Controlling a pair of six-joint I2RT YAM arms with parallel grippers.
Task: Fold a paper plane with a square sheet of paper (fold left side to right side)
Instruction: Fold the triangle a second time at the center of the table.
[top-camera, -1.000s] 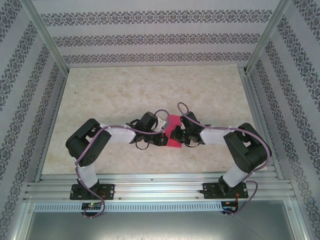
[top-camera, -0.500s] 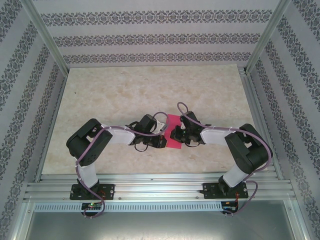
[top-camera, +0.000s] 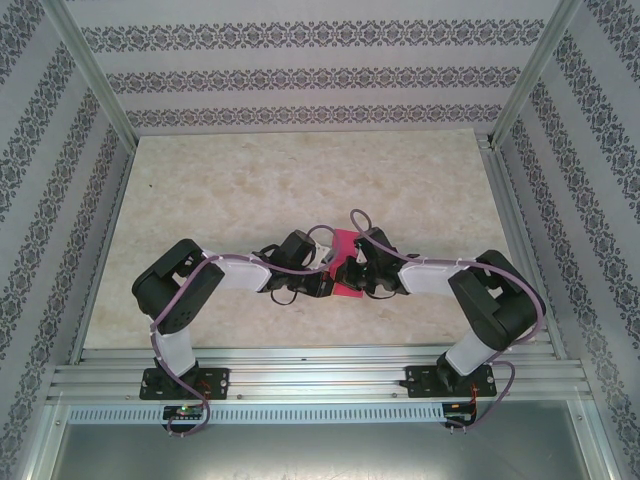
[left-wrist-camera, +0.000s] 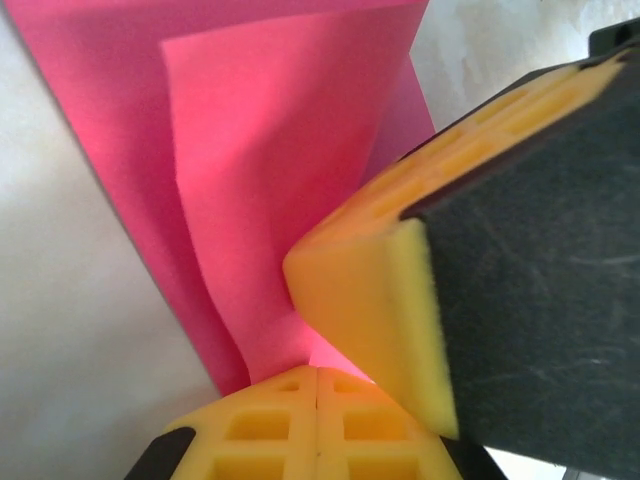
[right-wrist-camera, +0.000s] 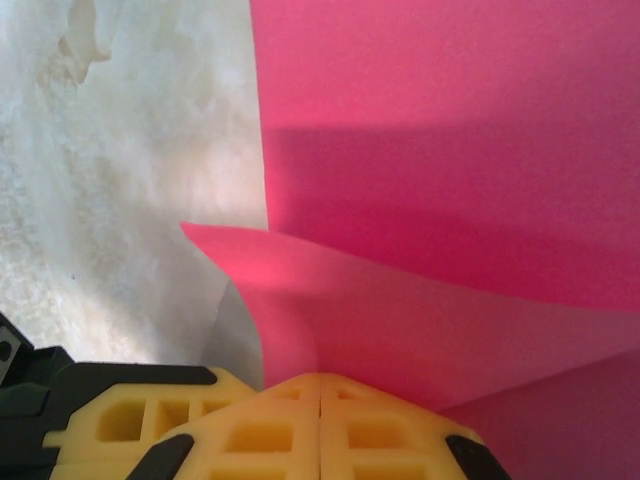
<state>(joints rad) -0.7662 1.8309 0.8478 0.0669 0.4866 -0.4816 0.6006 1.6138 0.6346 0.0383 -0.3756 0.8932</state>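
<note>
Arms (top-camera: 235, 272) bend inward, left end effector (left-wrist-camera: 318, 372) and right end effector (right-wrist-camera: 320, 378) pinching pink paper (left-wrist-camera: 260, 150).

Pale beige marbled tabletop (top-camera: 250, 180), flat, with faint brown veining. White wallpaper with grey-purple ornamental bands covers the back wall (top-camera: 300, 75) and both side walls. Two silver aluminium corner posts, left (top-camera: 90, 70) and right (top-camera: 535, 70), slant up at the back corners. Silver aluminium slotted rails (top-camera: 320, 378) run across the near table edge. White perforated strip (top-camera: 320, 412) sits just below them. Dull grey metal panel (top-camera: 320, 450) lies at the bottom.
</note>
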